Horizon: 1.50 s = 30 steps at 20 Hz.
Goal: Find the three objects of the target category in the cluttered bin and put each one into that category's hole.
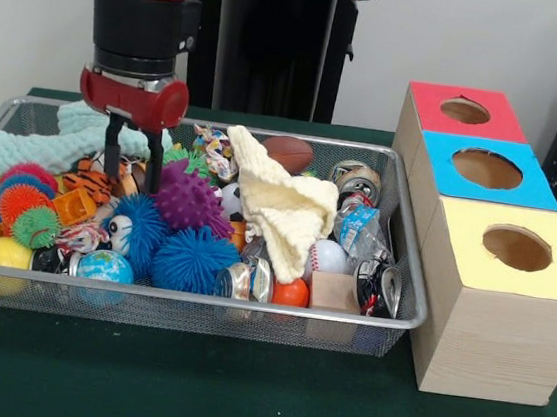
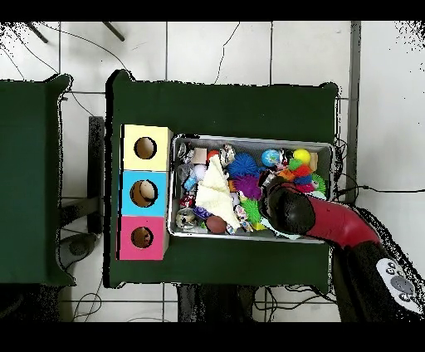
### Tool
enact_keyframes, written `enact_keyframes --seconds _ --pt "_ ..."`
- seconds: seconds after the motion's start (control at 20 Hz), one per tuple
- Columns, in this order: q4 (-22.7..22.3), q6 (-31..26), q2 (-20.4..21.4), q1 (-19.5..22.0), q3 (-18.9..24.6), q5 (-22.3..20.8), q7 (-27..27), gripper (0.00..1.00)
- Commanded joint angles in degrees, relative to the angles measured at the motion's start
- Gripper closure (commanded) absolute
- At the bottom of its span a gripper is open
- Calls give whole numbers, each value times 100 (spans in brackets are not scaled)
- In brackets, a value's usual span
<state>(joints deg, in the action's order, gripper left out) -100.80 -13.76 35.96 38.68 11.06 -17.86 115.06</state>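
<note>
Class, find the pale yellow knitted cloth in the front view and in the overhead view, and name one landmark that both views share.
Front view: the pale yellow knitted cloth drapes over the clutter mid-bin, right of the purple spiky ball.
Overhead view: the cloth lies in the bin's left half, near the boxes.
Shared landmark: the yellow-topped wooden box with a round hole.

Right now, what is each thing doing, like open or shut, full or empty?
gripper: open, fingers down in the toys around the tiger.
bin: full, cluttered.
cream cloth: draped over the pile.
red box, blue box, yellow box: holes open, insides tan.
</note>
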Motion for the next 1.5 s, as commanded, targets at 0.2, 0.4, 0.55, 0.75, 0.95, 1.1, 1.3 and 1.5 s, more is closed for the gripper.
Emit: enact_keyframes --seconds 0.2,0.4,0.55,0.75,0.95,1.1,1.3,1.5 --pt "73 150 -260 104 105 13 436 0" --pt "-122 60 -22 179 161 51 421 0" --pt "-389 57 225 272 218 65 431 0" --pt "-661 -43 546 364 294 128 434 0" --pt "-789 -169 745 450 378 180 386 0" --pt "-831 -155 755 510 402 160 360 0" --pt "-700 -113 602 467 308 51 316 0" --pt "-604 59 369 423 221 -76 323 0"
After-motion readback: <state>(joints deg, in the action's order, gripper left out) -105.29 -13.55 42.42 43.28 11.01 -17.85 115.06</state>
